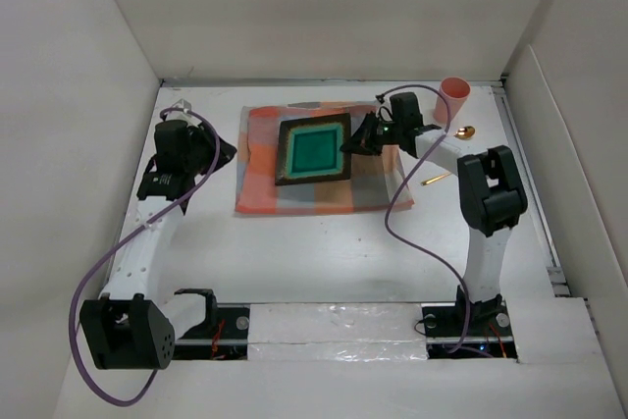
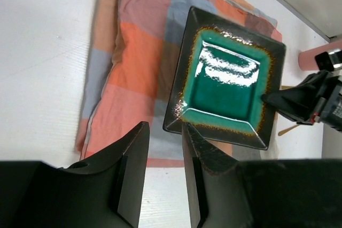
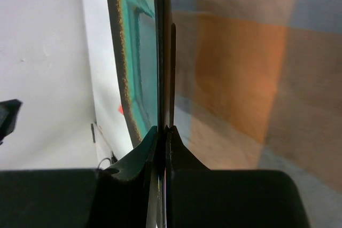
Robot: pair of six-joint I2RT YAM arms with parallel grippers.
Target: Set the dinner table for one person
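Overhead and wrist views. The tabletop, the broad white surface walled by upright white panels, lies beneath everything you see. An orange-and-grey checked cloth is spread across its far middle. A square dark plate with a teal centre is held up over the cloth.

Your right tool meets the plate at its right edge. In the right wrist view the fingers are clenched on the rim, which runs edge-on out from between them.

Your left tool hangs over the left border of the cloth, well apart from the plate. Its jaws stand partly apart with nothing between them.

A pink cup stands upright near the far right corner. A gold spoon lies just in front of it.
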